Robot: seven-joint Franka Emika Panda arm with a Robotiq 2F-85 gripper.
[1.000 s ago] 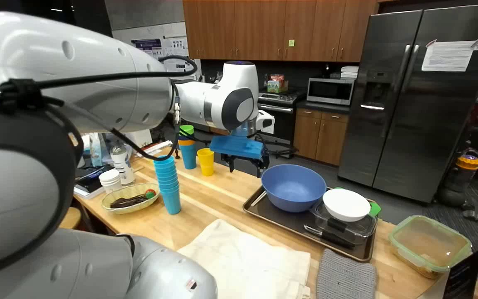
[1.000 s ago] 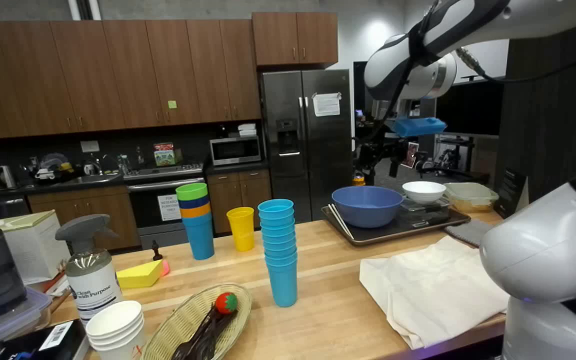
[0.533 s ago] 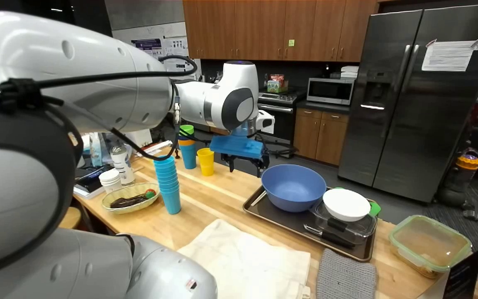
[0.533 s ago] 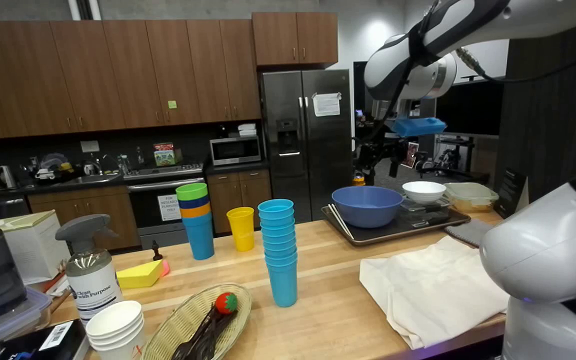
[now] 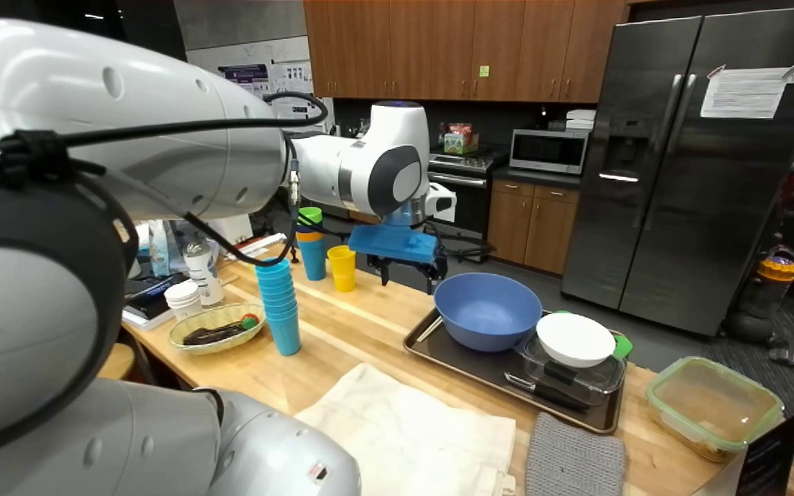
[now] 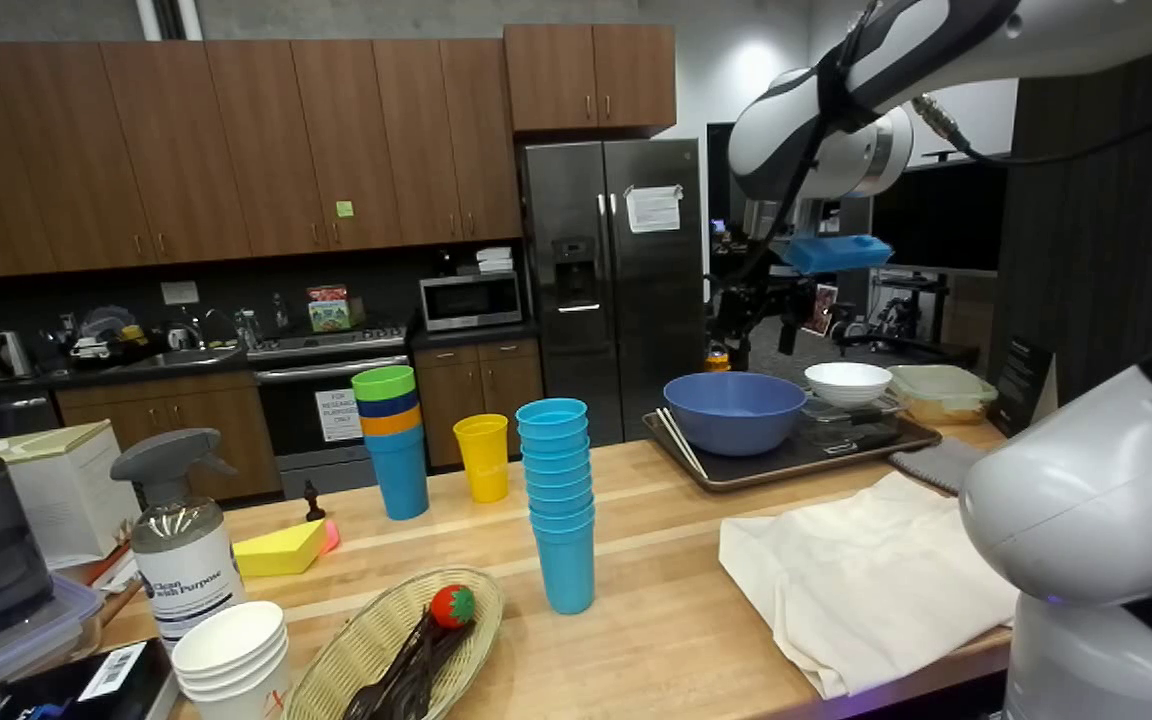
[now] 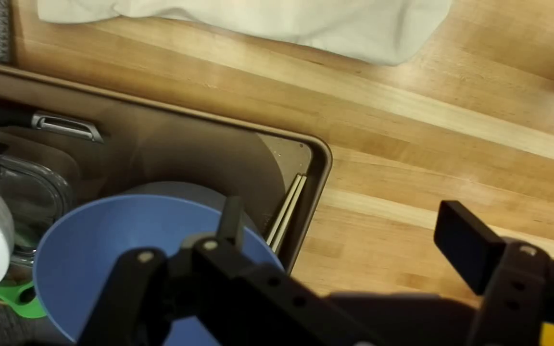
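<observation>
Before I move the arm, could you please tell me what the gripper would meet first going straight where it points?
Pointing down, the gripper would probably meet the baking tray first, near its corner; depth is unclear, so it might instead graze the blue bowl.

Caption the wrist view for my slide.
Open, empty gripper above a tabletop, with chopsticks and a blue bowl on a brown tray and a cream cloth nearby.

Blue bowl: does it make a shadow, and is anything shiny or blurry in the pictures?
Wrist view: a dark rounded patch, likely the shadow of the blue bowl, covers part of the tray, leaving one corner lighter; the gripper looks a bit blurry toward the bottom. In an exterior view, white glare shines on the robot arm.
</observation>
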